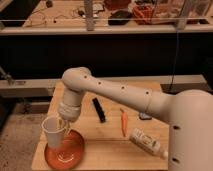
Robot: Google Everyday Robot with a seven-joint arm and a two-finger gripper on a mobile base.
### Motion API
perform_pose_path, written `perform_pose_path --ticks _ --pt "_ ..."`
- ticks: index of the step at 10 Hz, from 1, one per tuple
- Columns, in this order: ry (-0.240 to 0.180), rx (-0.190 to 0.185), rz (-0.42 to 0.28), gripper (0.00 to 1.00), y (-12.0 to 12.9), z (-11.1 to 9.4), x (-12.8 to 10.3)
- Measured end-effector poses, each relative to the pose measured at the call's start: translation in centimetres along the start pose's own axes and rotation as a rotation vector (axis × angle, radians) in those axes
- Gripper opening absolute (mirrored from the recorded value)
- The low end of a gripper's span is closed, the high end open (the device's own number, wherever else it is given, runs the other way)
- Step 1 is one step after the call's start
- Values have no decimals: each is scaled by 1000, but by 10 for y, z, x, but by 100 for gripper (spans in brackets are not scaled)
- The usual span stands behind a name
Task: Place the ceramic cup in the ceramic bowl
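Observation:
The white ceramic cup (53,131) hangs tilted in my gripper (63,125), its base low over the left part of the orange-red ceramic bowl (70,150). The bowl sits at the front left corner of the wooden table (107,145). My gripper reaches down from the cream arm (110,90) and is shut on the cup's right wall. I cannot tell whether the cup's base touches the bowl.
A black bar-shaped object (99,109) lies in the middle of the table. An orange carrot (123,122) lies right of it. A white bottle (146,142) lies on its side at the front right. A small dark object (145,116) lies behind the bottle.

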Motion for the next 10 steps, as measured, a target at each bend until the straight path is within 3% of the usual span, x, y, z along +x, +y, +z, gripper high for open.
perform_pose_path --ticks 1,4,10 --pt "22 -40 -26 0 7 12 -2" --pt "58 -55 -37 2 18 27 -2" --pt "163 -108 56 58 36 48 5"
